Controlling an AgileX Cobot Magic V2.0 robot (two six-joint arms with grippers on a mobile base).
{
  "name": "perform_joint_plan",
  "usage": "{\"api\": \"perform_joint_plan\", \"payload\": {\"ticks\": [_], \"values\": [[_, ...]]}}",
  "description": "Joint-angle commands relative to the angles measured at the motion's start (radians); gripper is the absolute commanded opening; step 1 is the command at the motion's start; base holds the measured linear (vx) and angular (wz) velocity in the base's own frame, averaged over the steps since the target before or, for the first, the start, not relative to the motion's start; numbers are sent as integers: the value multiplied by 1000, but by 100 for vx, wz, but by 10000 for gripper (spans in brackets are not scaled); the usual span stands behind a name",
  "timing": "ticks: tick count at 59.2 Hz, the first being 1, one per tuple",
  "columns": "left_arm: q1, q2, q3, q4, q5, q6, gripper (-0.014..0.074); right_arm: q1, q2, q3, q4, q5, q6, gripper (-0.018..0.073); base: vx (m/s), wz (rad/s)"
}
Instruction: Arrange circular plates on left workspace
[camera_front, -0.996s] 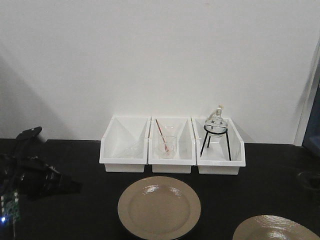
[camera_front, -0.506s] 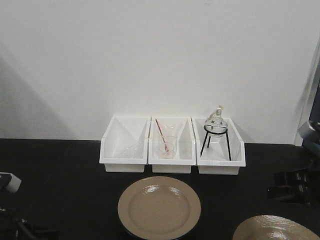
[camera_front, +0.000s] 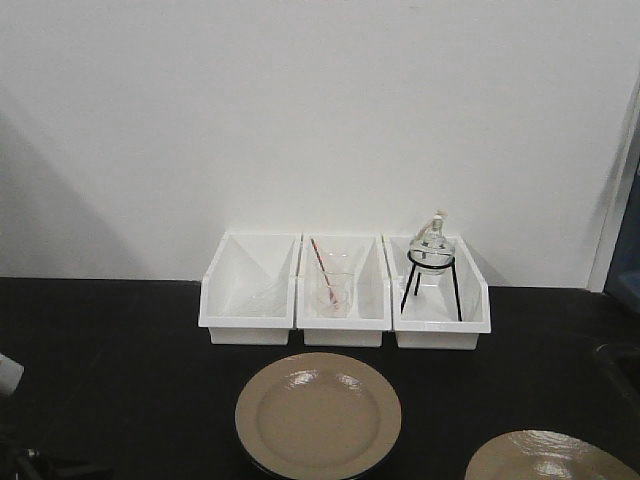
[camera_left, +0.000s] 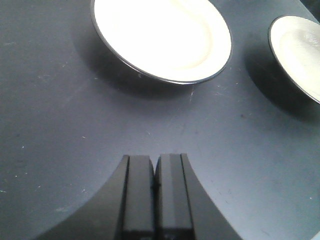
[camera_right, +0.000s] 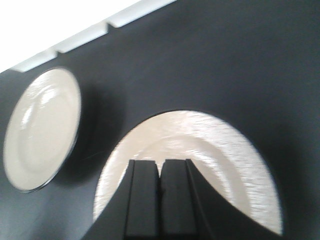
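Two round tan plates lie on the black countertop (camera_front: 120, 340). One plate (camera_front: 318, 412) sits in front of the white bins. The other plate (camera_front: 548, 458) is cut off by the bottom right edge. In the left wrist view my left gripper (camera_left: 155, 160) is shut and empty over bare countertop (camera_left: 60, 125), short of the nearer plate (camera_left: 162, 37), with the second plate (camera_left: 300, 55) at the right. In the blurred right wrist view my right gripper (camera_right: 160, 162) is shut and empty, hovering over one plate (camera_right: 210, 145), while the other plate (camera_right: 42, 130) lies to its left.
Against the white wall stand three white bins: an empty-looking left bin (camera_front: 250, 290), a middle bin (camera_front: 343, 290) with a glass beaker and red rod, and a right bin (camera_front: 440, 290) with a flask on a black tripod. A piece of my left arm (camera_front: 5, 372) shows at the lower left.
My left arm has moved level from the left of the front view to the lower left corner. The right arm showed at the right edge half a second ago and has left that view. Neither plate moved.
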Motion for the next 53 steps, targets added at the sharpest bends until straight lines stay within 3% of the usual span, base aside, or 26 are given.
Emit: {"api": "perform_joint_plan", "payload": {"ticks": [1, 9, 16, 22, 32, 38, 45, 53], "values": [[-3, -25, -23, -52, 3, 1, -3, -21, -2, -30, 37, -10, -17, 0, 0, 0], [-3, -25, -23, -52, 9, 1, -3, -35, 59, -30, 13, -30, -18, 14, 0, 0], [-3, -25, -23, -50, 11, 1, -1, -43, 109, -30, -12, -56, -18, 90, 0, 0], [-3, -25, -23, -49, 11, 1, 0, -43, 142, -30, -40, -68, -18, 226, 0, 0], [-3, -25, -23, -46, 8, 2, -1, -43, 184, -30, -84, -58, -15, 537, 0, 0], [-3, -25, -23, -42, -3, 2, -1, -43, 208, -30, -107, -48, -15, 656, 0, 0], [-3, -25, -23, -41, -13, 2, -1, -43, 247, -30, -107, -4, -40, 679, 0, 0], [-3, -24, -23, -33, -14, 2, -1, -41, 298, -30, -102, 24, -52, 645, 0, 0]]}}
